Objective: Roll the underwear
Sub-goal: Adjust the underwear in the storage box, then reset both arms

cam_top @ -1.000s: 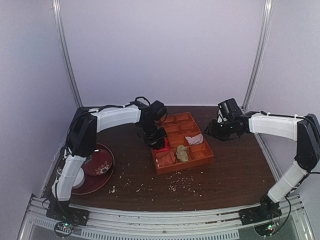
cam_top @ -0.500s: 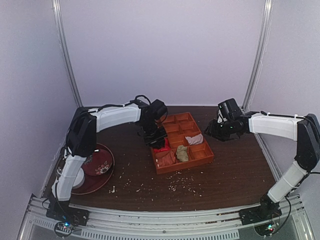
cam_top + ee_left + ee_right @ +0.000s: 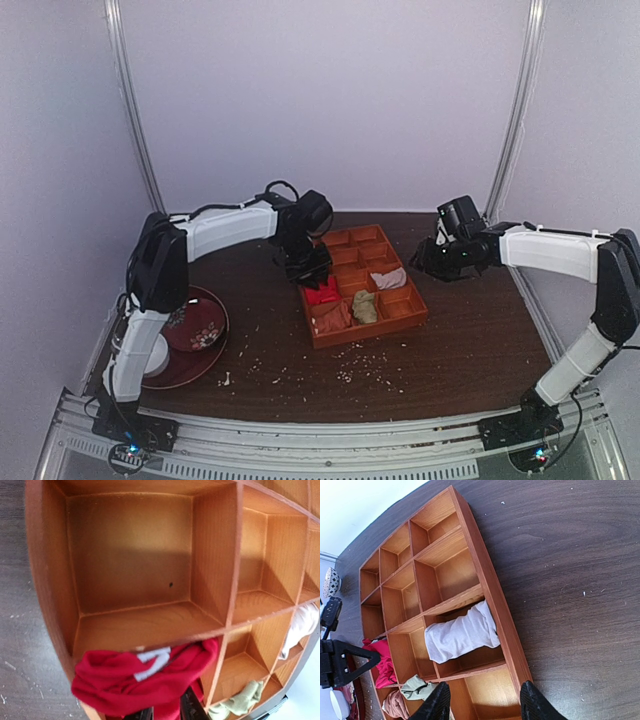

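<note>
Hanging over the tray's (image 3: 400, 318) left edge, the left hand (image 3: 308, 270) has its fingers (image 3: 192, 707) apart, with nothing held between them. The underwear is a red bunch with a strip of white showing. It lies across the divider at the near side of a large bare compartment and spills over the tray's outer left wall (image 3: 50, 580). From above it shows as a red patch (image 3: 322, 293) at the tray's left side, just behind the compartment with a tan bundle (image 3: 332, 318).

The right hand (image 3: 425, 262) hovers off the tray's right side. Its fingers (image 3: 437, 702) are spread wide with nothing between them, over the tray's corner and the table (image 3: 560, 580). A white cloth (image 3: 460, 635) lies rolled in a right-column compartment.

A plate (image 3: 195, 325) sits on the table's left side, by the left arm. Crumbs (image 3: 370, 365) are scattered in front of the tray.
</note>
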Motion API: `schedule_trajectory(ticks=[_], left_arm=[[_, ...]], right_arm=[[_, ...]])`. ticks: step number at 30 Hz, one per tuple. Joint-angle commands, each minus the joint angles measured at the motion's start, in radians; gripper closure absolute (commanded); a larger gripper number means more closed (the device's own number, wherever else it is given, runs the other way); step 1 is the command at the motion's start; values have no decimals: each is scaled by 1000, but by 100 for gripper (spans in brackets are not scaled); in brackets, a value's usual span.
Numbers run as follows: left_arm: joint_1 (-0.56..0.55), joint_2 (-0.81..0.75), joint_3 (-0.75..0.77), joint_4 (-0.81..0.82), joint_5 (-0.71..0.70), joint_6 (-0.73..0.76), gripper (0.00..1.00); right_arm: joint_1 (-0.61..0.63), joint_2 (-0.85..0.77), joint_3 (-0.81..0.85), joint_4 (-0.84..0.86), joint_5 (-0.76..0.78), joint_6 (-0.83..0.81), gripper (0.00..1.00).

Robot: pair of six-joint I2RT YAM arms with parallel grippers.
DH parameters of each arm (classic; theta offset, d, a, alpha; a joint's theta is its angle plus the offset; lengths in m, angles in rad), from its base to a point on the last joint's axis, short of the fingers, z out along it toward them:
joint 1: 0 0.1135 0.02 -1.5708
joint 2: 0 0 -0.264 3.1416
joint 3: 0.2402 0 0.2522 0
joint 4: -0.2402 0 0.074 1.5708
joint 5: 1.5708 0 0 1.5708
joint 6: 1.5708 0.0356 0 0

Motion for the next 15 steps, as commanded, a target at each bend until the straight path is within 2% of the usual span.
schedule_trajectory(ticks=[1, 8, 15], left_arm=[[11, 78, 3, 27, -23, 22, 79], [11, 107, -27, 42, 4, 28, 79], [11, -29, -15, 47, -24, 74, 76]], right_arm=[[-3, -44, -2, -42, 21, -8, 53], [-3, -74, -6, -66, 36, -15, 53], [-4, -138, -33, -53, 41, -31, 46]])
